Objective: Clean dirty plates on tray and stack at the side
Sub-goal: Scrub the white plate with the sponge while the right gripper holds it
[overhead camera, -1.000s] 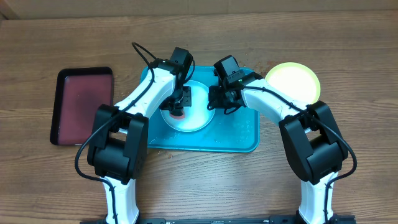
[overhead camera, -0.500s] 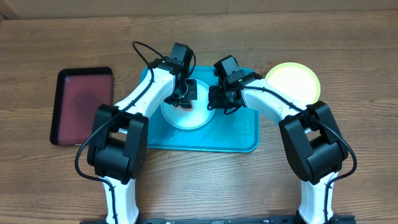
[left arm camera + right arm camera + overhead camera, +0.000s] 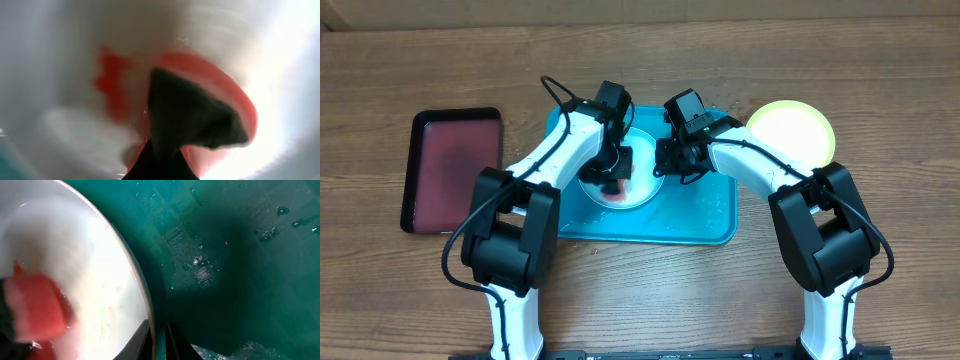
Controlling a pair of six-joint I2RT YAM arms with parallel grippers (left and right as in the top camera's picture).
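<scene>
Left claw (image 3: 616, 172) is clamped on the red sponge (image 3: 612, 192), pressing it on the white plate (image 3: 645, 172) in the tray (image 3: 710, 215). Right claw (image 3: 667, 158) pinches that plate's right rim. The yellow-green plate (image 3: 792, 130) sits on the surface, far right.

Method: I keep the sponge flat, sweep over the red smear (image 3: 107, 80), and keep the rim pinned.

Change from half a second ago: the sponge has moved a little toward the plate's near side. My right claw is unmoved.

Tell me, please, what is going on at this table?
The left gripper presses a red sponge onto the white plate in the turquoise tray, where red smears show. The right gripper pinches that plate's rim, steadying it. A yellow-green plate lies on the table beside the tray.
</scene>
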